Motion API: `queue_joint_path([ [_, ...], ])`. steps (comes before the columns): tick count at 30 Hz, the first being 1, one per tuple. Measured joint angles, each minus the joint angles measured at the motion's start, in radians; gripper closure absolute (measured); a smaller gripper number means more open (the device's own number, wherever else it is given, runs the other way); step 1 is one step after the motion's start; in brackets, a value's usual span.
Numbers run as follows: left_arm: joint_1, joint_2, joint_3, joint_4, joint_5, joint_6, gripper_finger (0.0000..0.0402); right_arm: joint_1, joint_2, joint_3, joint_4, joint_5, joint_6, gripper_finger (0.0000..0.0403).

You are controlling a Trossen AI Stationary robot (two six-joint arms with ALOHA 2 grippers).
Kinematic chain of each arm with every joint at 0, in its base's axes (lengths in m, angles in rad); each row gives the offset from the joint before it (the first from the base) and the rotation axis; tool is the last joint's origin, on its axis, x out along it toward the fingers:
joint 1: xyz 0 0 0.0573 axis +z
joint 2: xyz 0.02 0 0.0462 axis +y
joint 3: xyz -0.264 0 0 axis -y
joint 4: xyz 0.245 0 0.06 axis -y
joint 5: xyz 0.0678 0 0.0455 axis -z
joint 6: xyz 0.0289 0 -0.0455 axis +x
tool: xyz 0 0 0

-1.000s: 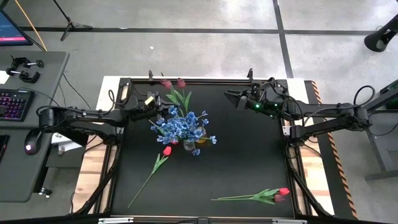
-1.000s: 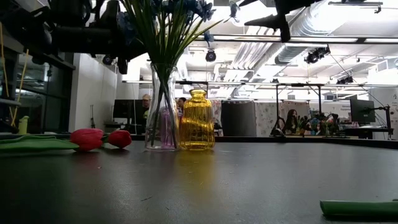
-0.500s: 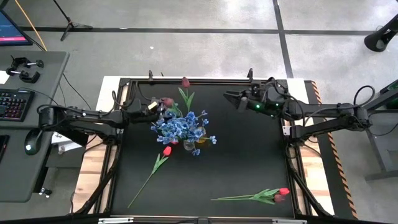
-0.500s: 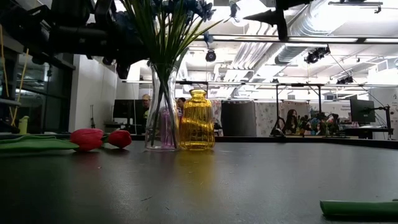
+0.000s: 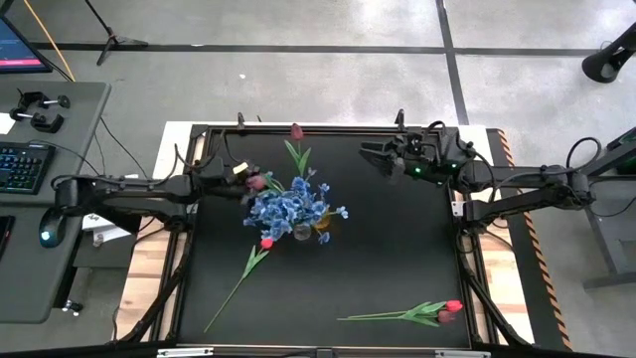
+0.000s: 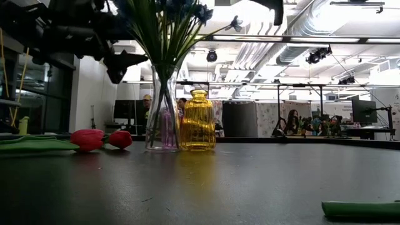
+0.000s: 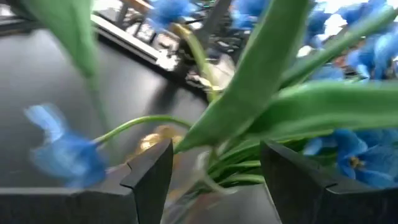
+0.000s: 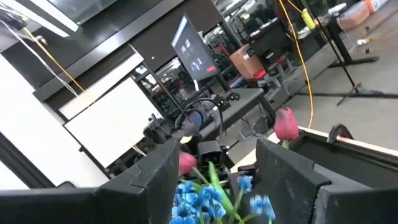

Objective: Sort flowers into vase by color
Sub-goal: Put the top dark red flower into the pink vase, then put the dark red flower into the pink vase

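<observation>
Open, having let go of a dark maroon tulip (image 5: 257,182) in the vase, the left tool (image 5: 238,179) hovers at the nine o'clock edge of the blue flowers (image 5: 294,207) in the clear vase (image 6: 162,112) mid-desk (image 5: 397,259). A snag on the crowded blossoms could tip that vase or drop the tulip into the wrong colour group. The tulip's bloom points toward nine o'clock, stem apparently running nine-to-three. At one o'clock, the right tool (image 5: 370,152) waits with fingers spread, empty.

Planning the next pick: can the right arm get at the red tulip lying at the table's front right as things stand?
Probably yes. The red tulip lies beside a darker tulip on bare table on the right arm's side; the right gripper is open, empty and raised, with nothing between them.
</observation>
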Motion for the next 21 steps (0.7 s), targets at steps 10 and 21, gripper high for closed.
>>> queue_joint_path([
  [10,0.082,-0.170,0.000,-0.268,-0.028,0.063,0.0174,0.000,-0.051,0.000,0.005,-0.003,-0.060,0.0199],
  [21,0.094,-0.206,0.122,-0.840,-0.159,0.261,0.0174,-0.001,-0.067,0.000,0.033,0.005,-0.095,0.0199],
])
